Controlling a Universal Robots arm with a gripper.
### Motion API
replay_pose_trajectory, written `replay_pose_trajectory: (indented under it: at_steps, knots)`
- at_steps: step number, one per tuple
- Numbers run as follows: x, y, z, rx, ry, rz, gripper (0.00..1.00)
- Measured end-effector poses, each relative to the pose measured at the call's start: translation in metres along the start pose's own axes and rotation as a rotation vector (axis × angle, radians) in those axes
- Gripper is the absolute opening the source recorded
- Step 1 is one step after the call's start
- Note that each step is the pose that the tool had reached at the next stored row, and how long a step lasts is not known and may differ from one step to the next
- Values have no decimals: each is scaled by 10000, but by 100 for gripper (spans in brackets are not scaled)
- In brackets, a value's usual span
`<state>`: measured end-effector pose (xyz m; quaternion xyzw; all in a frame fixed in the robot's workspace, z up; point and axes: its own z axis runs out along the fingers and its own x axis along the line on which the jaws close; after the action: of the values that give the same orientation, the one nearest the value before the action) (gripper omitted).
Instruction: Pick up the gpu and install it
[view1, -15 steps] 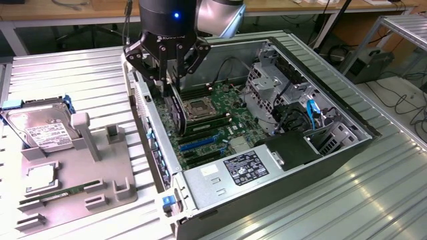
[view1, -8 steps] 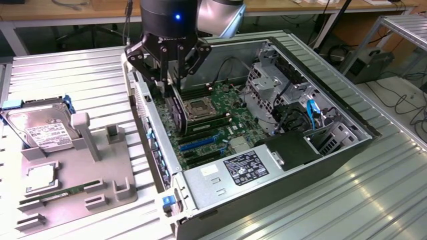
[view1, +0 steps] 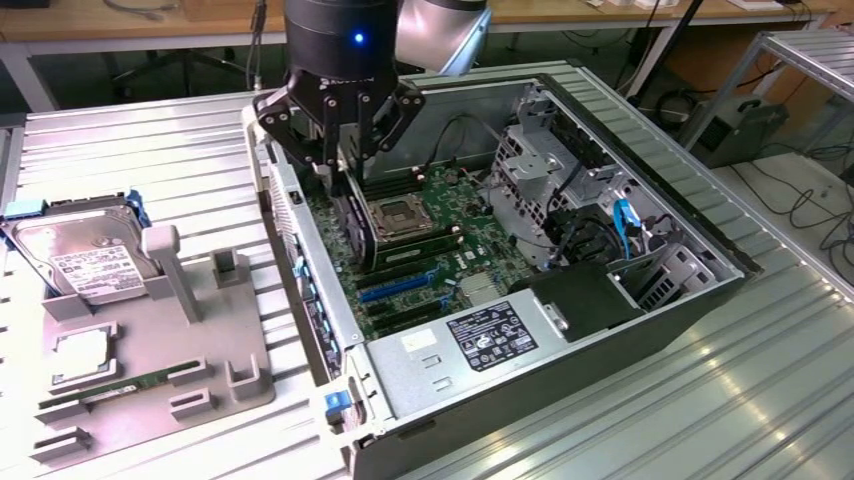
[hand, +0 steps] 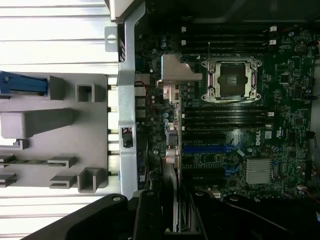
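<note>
In the exterior view, the gripper (view1: 344, 150) hangs over the far-left part of the open computer case (view1: 694, 240), just inside its left wall. Its fingers are clamped on the gpu (view1: 352, 222), which hangs edge-down, a thin dark card reaching down toward the motherboard (view1: 441, 260) beside the empty CPU socket (view1: 400, 215). On the exterior view's left sits the grey fixture tray (view1: 147, 380) with the hard drive (view1: 80, 262) propped at its far end and a memory stick (view1: 120, 388) lying in a near slot; its upright card holders stand empty.

In the wrist view, the gpu (hand: 175, 197) runs up from between the dark fingers (hand: 150, 220), its silver bracket edge (hand: 170, 170) close to the case's rear wall (hand: 127, 100). The blue expansion slot (hand: 210, 148) lies just beside the card's line, with the heatsink (hand: 259, 171) farther along the board.

The risk, as I judge it, is misalignment: if the card's edge sits off the slot or slightly twisted, pressing down could jam it against the slot's rim or nearby components. The bracket could also catch on the rear wall's lip. A card slipping within the grip would tilt it and spoil seating.
</note>
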<state>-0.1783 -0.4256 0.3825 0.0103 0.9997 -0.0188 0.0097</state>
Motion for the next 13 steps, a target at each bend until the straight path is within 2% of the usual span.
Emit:
replay_pose_trajectory:
  at_steps: [13]
  knots:
    - [-33,2,40,8,0,0,27]
